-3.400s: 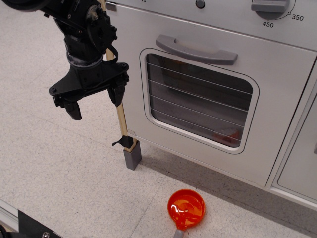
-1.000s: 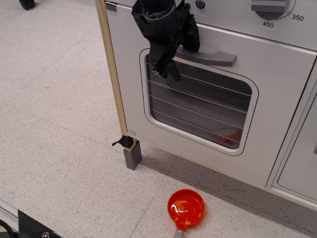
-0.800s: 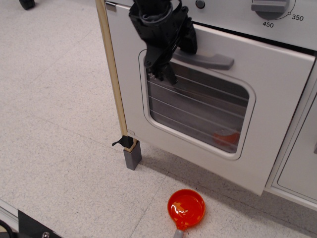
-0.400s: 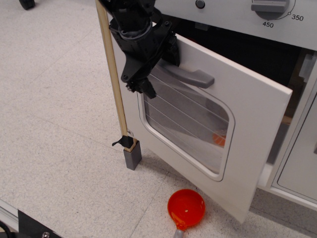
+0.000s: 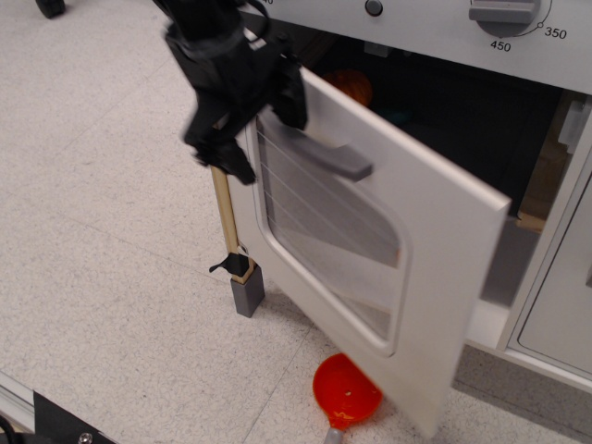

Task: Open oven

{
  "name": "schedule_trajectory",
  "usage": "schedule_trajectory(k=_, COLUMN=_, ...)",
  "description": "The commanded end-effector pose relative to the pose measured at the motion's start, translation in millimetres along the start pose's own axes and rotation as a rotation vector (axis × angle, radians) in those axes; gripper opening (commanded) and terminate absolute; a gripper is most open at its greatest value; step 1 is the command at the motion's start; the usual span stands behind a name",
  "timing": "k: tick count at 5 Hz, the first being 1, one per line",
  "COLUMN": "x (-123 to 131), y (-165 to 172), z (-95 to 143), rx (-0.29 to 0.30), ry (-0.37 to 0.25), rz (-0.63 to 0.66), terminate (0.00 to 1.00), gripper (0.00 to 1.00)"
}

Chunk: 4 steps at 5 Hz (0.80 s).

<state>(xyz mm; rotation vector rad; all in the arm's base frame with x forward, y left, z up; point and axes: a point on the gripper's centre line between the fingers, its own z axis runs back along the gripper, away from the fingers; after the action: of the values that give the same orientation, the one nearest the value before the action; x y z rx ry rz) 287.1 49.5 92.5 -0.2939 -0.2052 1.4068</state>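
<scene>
The silver-grey oven [image 5: 416,18] has its door [image 5: 435,277] swung well out on its left edge, so the dark inside [image 5: 444,102] shows. The door has a grey bar handle [image 5: 328,157] and a rounded wire-lined window [image 5: 324,240]. The temperature dial [image 5: 504,11] is at the top right. My black gripper [image 5: 259,134] is at the left end of the handle, blurred by motion. Its fingers are spread: one [image 5: 291,102] sits against the handle's left end, the other [image 5: 227,166] hangs in front of the door's left edge.
A wooden post [image 5: 225,222] on a grey foot [image 5: 247,291] stands by the door's hinge side. An orange ladle bowl [image 5: 344,393] lies on the floor under the door's lower corner. An orange object [image 5: 351,85] sits inside the oven. A grey cabinet door [image 5: 564,305] is at the right.
My gripper came from the left to the handle and pulled left and outward. The door went from shut to partly open, and its free edge now hangs over the ladle.
</scene>
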Motion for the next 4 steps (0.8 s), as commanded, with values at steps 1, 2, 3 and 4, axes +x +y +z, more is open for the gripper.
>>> schedule_trajectory(k=1, x=-9.3, y=-31.6, z=43.6, rx=-0.092, ry=0.032, rz=-0.013, terminate=0.0, gripper=1.0)
schedule_trajectory(k=2, x=-25.2, y=-41.4, z=31.4, rx=-0.098, ry=0.034, rz=-0.015, terminate=0.0, gripper=1.0)
schedule_trajectory(k=3, x=-40.3, y=-51.2, z=23.1, rx=-0.129, ry=0.063, rz=-0.008, terminate=0.0, gripper=1.0)
schedule_trajectory(k=4, x=-59.0, y=-64.4, z=9.0, rx=-0.134, ry=0.072, rz=0.014, terminate=0.0, gripper=1.0)
